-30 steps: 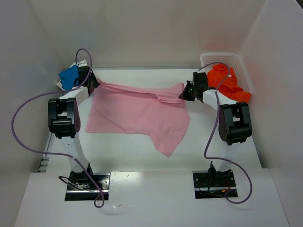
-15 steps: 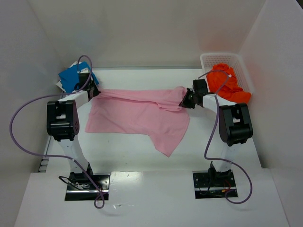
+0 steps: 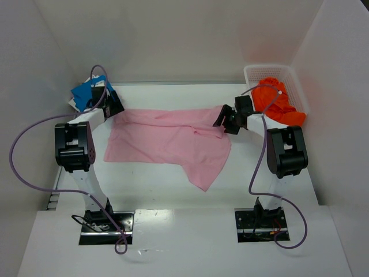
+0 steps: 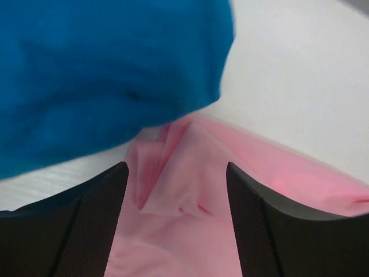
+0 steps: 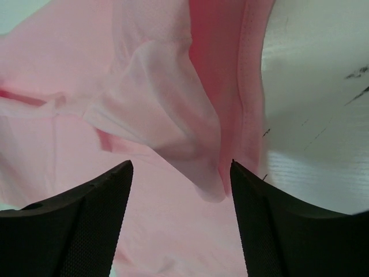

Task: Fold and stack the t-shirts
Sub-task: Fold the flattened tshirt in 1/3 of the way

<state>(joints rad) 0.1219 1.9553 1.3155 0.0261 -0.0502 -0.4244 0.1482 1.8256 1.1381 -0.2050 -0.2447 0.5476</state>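
A light pink t-shirt [image 3: 167,138] lies spread across the table's middle, one part trailing toward the near side. My left gripper [image 3: 114,107] stands open over its far left corner, the crumpled pink cloth [image 4: 184,190] lying loose between the fingers. My right gripper [image 3: 222,118] is open above the far right corner, where a pink fold [image 5: 173,133] droops between its fingers. A bright blue t-shirt [image 3: 83,93] sits bunched at the far left, just beyond the left gripper, and fills the top of the left wrist view [image 4: 98,69]. A vivid orange t-shirt [image 3: 277,104] lies in the basket.
A white mesh basket [image 3: 294,78] stands at the far right corner against the wall. White walls close in the table on the left, back and right. Purple cables loop from both arms.
Both grippers have opened and let go of the pink t-shirt's far corners. The far edge, held up and stretched a second ago, now sinks toward the table.
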